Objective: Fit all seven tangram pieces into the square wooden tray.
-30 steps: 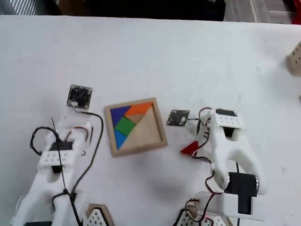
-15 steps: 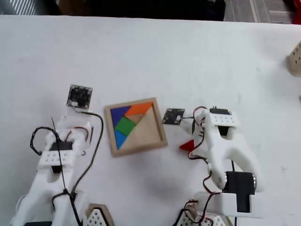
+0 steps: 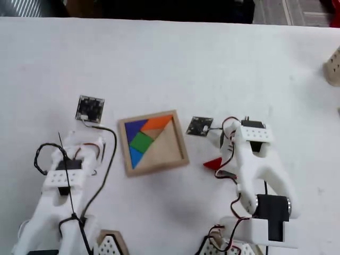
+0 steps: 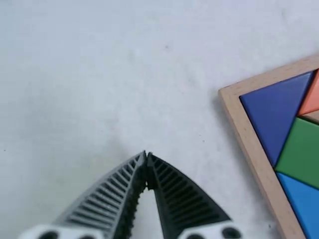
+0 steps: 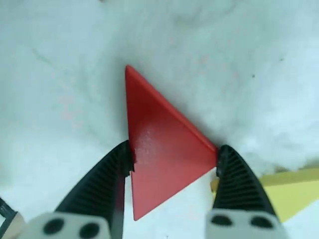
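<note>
- Square wooden tray (image 3: pixel 181 137) sits mid-table between the 2 arms. 4 coloured pieces are seated in its half away from the right arm: dark blue triangle (image 3: pixel 135 129), orange piece (image 3: pixel 158 122), green square (image 3: pixel 141 142), light blue triangle (image 3: pixel 135 156).
- The tray's half facing the right arm shows plain wood. Judged open, though a wood-toned piece there cannot be ruled out.
- Flat red triangle (image 5: pixel 159 149) lies on the white table (image 3: pixel 175 64) just beside the tray, on its right-arm side.
- Right gripper (image 5: pixel 173 152): jaws narrowed onto the red triangle, 1 finger against its long edge, the other at the opposite corner. Judged gripped.
- Yellow piece (image 5: pixel 279 194) lies on the table just beside that gripper.
- Left gripper (image 4: pixel 146 167): fingertips pressed together, nothing between them, over bare table near a tray corner.
- Key relation: the tray's open half lies to the robot's left of the held triangle, and the right arm is the nearer one.
- Judgement: the long edge probably needs turning to match the open gap before seating.
</note>
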You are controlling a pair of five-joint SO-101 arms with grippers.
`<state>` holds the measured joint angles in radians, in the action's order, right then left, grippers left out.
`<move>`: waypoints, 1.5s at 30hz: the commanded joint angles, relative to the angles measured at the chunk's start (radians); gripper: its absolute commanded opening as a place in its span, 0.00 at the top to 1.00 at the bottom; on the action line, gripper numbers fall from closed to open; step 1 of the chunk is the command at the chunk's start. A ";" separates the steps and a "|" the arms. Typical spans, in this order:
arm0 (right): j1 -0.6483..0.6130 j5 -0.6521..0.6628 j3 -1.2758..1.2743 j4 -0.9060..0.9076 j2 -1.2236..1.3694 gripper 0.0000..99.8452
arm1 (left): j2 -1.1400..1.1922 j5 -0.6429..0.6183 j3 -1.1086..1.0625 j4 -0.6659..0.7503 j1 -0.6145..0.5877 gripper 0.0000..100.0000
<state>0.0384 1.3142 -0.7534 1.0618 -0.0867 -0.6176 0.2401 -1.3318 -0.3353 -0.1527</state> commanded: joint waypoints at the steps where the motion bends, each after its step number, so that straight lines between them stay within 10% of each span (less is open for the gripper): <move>1: 0.005 -0.054 0.018 -0.012 -0.008 0.96 | -0.025 0.005 0.032 -0.002 -0.012 0.98; 18: -0.028 -0.531 0.238 0.093 -0.012 0.97 | -0.025 0.003 0.028 0.032 -0.012 0.98; 32: -0.038 -0.485 0.270 0.351 -0.079 0.82 | -0.025 0.002 0.028 0.040 -0.033 0.98; 45: -0.004 -0.809 -0.115 0.001 -0.354 0.80 | -0.025 0.002 0.028 0.034 -0.036 0.98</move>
<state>0.0276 0.6252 -0.8500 1.1523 -0.3997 -0.6176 0.2401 -1.3318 -0.3353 -0.1772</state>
